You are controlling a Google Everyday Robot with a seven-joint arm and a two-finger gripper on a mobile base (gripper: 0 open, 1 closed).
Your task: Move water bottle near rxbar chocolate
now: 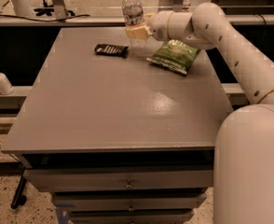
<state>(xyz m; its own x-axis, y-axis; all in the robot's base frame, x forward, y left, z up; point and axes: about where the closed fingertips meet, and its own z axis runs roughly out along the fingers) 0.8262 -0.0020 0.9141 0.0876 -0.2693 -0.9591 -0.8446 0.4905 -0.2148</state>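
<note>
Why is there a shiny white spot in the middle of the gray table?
In the camera view, that pale patch is glare, probably a lamp's light bouncing off the smooth table; it's a reflection, not a spill. In the same view it sits well in front of the gripper, which holds the water bottle in its jaws at the far edge, right of the rxbar chocolate.

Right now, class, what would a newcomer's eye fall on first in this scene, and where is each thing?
The big white arm reaching in from the right, its gripper shut on the water bottle at the far side of the grey table. Just left of the bottle lies the rxbar chocolate; just right, under the arm, a green chip bag.
</note>
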